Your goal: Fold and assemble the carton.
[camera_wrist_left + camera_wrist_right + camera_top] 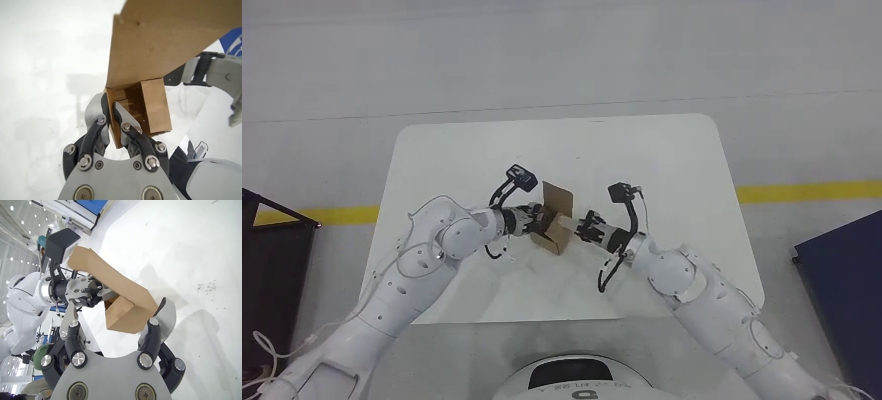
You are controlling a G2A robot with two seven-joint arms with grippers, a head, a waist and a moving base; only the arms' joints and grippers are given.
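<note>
The brown carton (554, 222) is held over the middle of the white desk (672, 160), well apart from every edge, with its mouth open. The left gripper (110, 111) is clenched on one side wall, one finger (103, 106) outside the cardboard and the other inside the box. The right gripper (117, 315) is spread wide at the opposite corner; one finger touches that corner and the other stands apart from the cardboard. The carton's long flap (151, 47) stands up over the opening and hides part of the right gripper from the left wrist view. Dark scuff marks (208, 287) dot the desk near the right gripper. On the floor beyond the desk's side edges are a yellow line (812, 190), a black frame (272, 250) and a blue panel (842, 290).
</note>
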